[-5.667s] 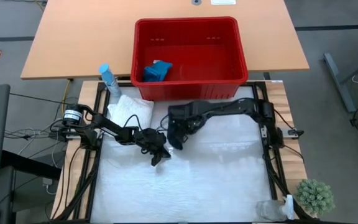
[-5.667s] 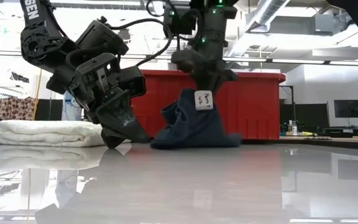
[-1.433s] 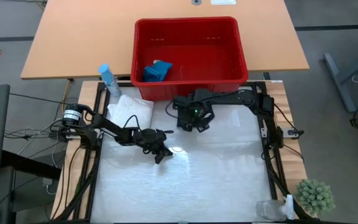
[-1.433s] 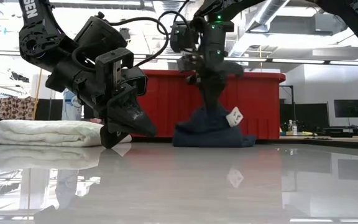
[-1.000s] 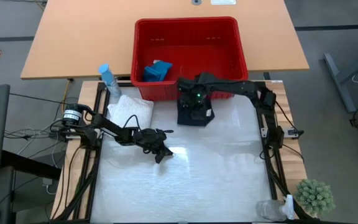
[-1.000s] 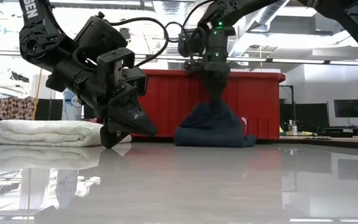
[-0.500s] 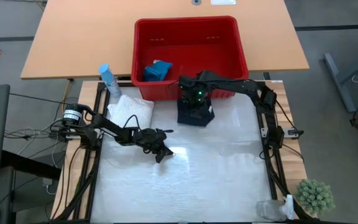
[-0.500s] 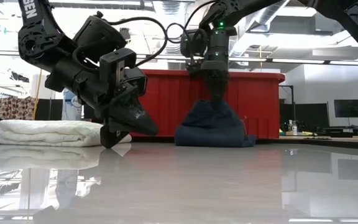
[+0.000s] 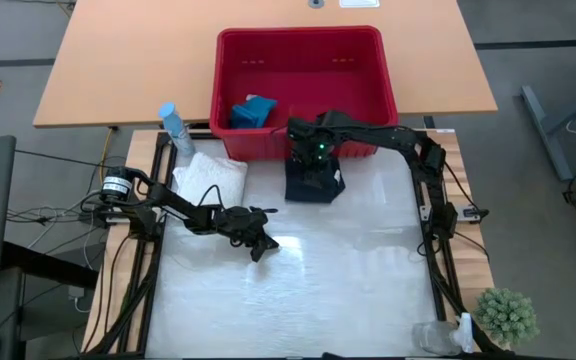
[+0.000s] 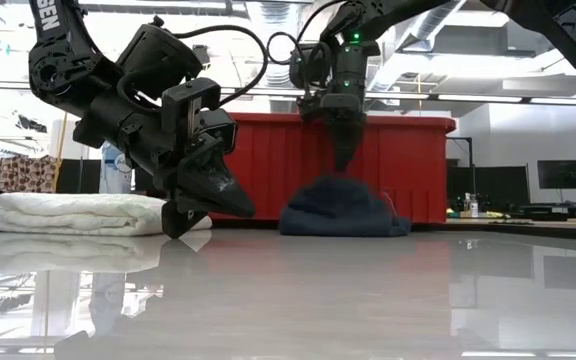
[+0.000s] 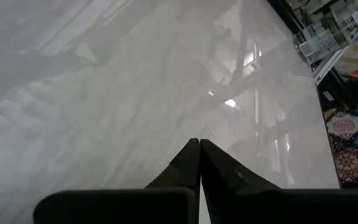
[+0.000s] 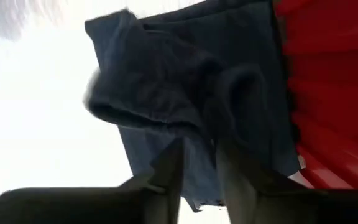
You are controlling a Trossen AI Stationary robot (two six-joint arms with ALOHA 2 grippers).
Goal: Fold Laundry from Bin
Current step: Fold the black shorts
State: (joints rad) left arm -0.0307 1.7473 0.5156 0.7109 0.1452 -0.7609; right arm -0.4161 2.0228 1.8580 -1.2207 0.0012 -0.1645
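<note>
Navy garment (image 10: 340,208) — soft, limp, light — heaped on worktop (image 9: 348,270) beside bin (image 9: 303,80); right pincer (image 10: 344,160) parted just above it, left pincer (image 9: 260,250) clenched empty — grasp an edge or corner.

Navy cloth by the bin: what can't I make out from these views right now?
- Navy cloth, high view: its top is hidden under the right gripper, so fold neatness is unclear.
- Teal cloth, low view: hidden behind the bin wall.
- White cloth, low view: partly covered by the shut left gripper.
</note>
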